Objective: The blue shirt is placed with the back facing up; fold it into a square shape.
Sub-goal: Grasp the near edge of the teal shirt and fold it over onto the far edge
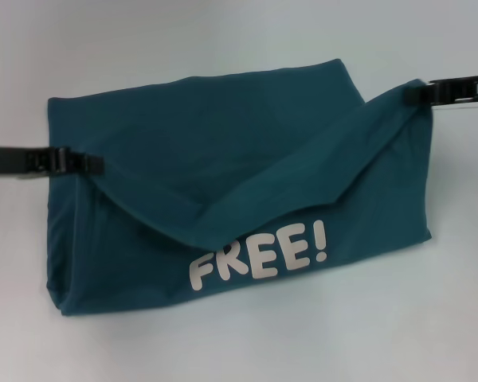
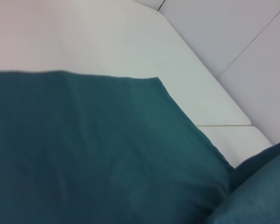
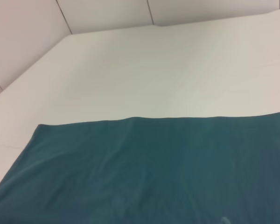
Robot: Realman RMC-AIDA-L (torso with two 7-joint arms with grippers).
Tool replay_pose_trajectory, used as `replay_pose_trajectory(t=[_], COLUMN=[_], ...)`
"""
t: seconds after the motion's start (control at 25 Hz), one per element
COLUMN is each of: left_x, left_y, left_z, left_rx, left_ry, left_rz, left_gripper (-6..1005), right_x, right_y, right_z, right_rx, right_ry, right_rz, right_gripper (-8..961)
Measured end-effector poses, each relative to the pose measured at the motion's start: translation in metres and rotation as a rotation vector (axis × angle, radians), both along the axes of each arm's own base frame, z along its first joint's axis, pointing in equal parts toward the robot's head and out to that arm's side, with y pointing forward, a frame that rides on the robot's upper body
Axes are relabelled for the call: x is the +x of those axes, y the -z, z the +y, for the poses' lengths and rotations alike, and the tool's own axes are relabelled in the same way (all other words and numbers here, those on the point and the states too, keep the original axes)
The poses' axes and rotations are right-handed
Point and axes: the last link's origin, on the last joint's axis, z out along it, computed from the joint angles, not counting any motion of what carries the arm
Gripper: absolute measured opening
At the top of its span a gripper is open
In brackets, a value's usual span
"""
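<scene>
shirt: the blue shirt point(image 1: 223, 183) was spread on the white tabletop point(image 1: 239, 342), long axis left-right, "FREE!" flap turned up.
left gripper point(image 1: 95, 165): clamped on the left edge.
right gripper point(image 1: 410, 94): pinching the raised flap's right corner.
fold direction: probably toward the far edge.

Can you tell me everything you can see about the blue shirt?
The blue shirt is dark teal, soft-looking cloth, lying on the white table. It is partly folded, with a flap lifted and draped across the middle. Cream letters reading "FREE!" show near the front edge. The left gripper grips the flap's left end, and the right gripper holds its right corner up. The folds look loose and wrinkled, not yet square.
</scene>
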Motion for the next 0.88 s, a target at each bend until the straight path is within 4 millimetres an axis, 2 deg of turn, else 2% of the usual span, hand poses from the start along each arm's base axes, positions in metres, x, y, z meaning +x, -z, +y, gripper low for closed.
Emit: replay_pose_trajectory(t=[0.16,0.48,0.8,0.88], left_x=[0.008,0.010,0.017,0.019], left_y=[0.000,-0.010,-0.006,-0.002], left_z=[0.012,0.026,0.030,0.029], left_rx=[0.037,0.117,0.108,0.096], left_ry=[0.017,0.019,0.042,0.048], left_rz=[0.032,0.066,0.085,0.091], left_gripper=[14,13,13,13], right_x=[0.000,0.004,-0.029,-0.031], right_y=[0.014,0.028,0.052,0.056], right_z=[0.007,0.014,0.015,0.016], right_rx=[-0.014,-0.023,-0.112,-0.124], right_ry=[0.009,0.016,-0.198,-0.213], right_rz=[-0.010,-0.039,-0.025,-0.025], right_gripper=[66,66,65,65])
